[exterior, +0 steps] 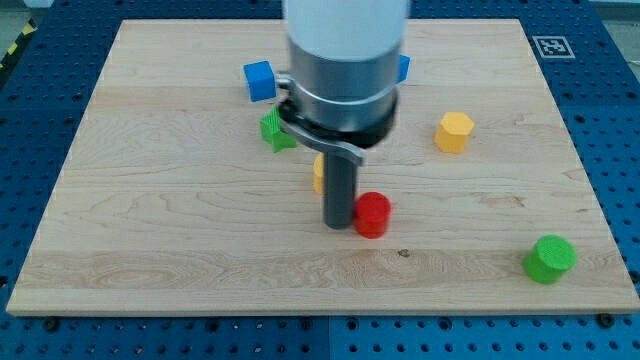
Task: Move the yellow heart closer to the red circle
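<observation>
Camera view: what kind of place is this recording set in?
Probably a robotics lab bench set up for tabletop pushing. A wooden board lies on a blue perforated table, a fiducial marker sits at the board's corner, and small coloured blocks like the red circle are scattered about.

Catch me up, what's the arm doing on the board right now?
My tip is down on the wooden board, just to the view's left of the red circle. A sliver of the yellow heart shows behind the rod, above-left of the red circle and close to it. Whether the tip touches either block, I can't tell.
</observation>
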